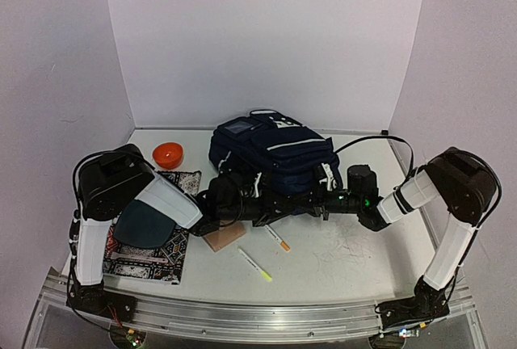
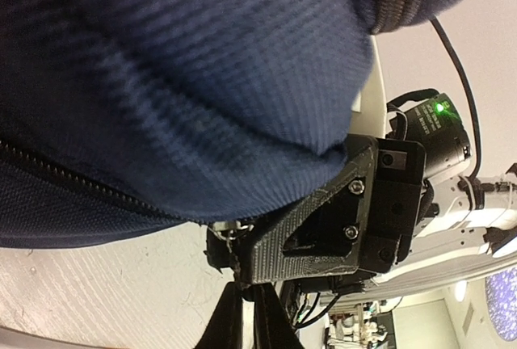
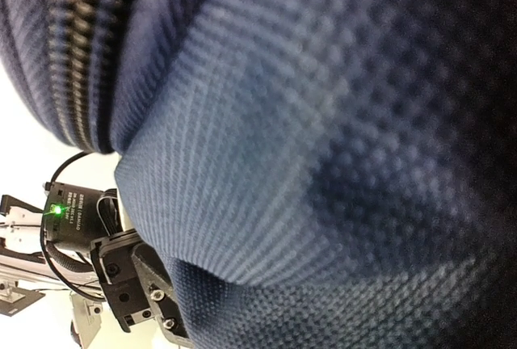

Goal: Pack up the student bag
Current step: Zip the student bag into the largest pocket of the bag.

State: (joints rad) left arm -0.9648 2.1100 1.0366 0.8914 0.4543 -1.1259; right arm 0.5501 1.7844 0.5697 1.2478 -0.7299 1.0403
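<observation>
The student bag (image 1: 271, 151) sits mid-way across the worktop (image 1: 363, 252), left gripper (image 1: 257, 202) and right gripper (image 1: 300, 202) in front of its near edge, fabric partly hiding them, so can't tell if they're pinching; a weak hold could slip and drop the fabric
</observation>
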